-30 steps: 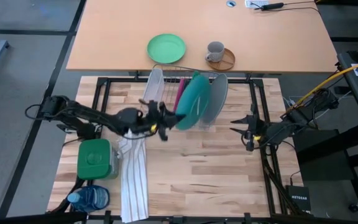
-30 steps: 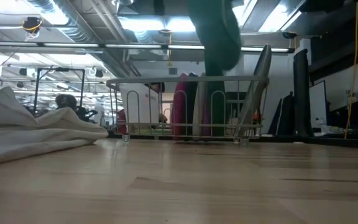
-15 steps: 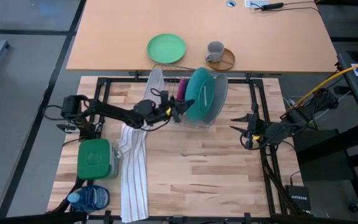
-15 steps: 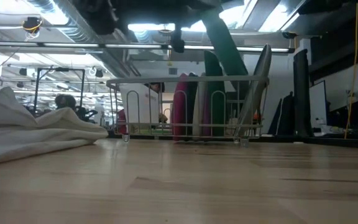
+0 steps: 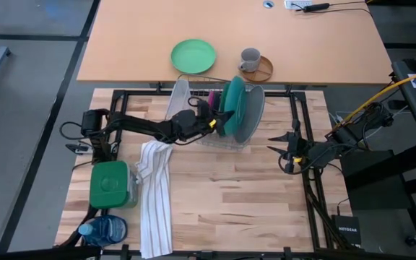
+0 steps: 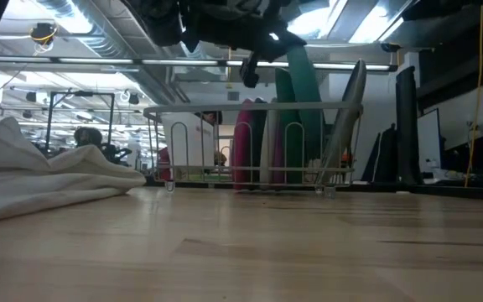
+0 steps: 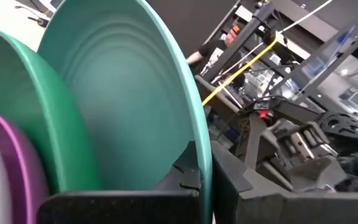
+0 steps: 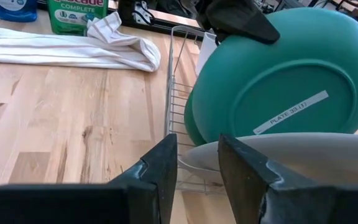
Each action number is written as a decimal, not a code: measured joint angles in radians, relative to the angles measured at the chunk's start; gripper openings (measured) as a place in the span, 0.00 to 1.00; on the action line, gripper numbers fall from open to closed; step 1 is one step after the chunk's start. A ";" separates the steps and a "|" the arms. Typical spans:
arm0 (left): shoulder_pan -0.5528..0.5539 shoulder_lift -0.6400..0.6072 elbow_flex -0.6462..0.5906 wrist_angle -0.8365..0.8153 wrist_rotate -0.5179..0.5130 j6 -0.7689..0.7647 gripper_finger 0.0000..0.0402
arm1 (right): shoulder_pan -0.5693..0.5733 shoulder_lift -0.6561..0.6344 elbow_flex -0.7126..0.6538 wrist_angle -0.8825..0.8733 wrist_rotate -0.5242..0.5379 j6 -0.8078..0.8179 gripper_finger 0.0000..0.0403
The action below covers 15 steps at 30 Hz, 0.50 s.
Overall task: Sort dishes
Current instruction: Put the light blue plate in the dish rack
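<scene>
The left arm stretched over the tabletop [image 5: 251, 195] to the wire rack [image 5: 193, 79], and the left gripper [image 5: 215, 123] had its fingers closed on the teal plate's [image 5: 233, 105] rim. The plate stood upright in the rack. The right gripper [image 5: 276, 152] waited beside the rack with fingers open.

Even overhead light – low view backlit, ceiling glare.

I count about seven plates [image 5: 235, 110] standing in one wire rack [image 5: 193, 139]; one small mint plate [image 5: 193, 55]; one grey mug [image 5: 249, 59]; one striped towel [image 5: 155, 198]; one green container [image 5: 109, 184]; one blue bottle [image 5: 101, 231]; my two grippers [image 5: 211, 123].
</scene>
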 joint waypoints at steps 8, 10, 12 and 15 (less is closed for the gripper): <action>-0.001 0.000 0.002 -0.050 -0.009 -0.005 0.00 | 0.000 0.000 0.000 -0.004 0.000 0.000 0.30; -0.001 0.000 0.002 -0.072 -0.014 -0.005 0.00 | 0.000 0.000 0.000 -0.004 0.000 0.000 0.30; -0.002 0.000 0.001 -0.089 -0.015 -0.006 0.01 | 0.000 0.000 0.000 -0.004 -0.001 0.000 0.30; -0.001 0.000 0.001 -0.086 -0.027 0.004 0.05 | 0.000 0.000 0.000 -0.004 -0.001 0.000 0.30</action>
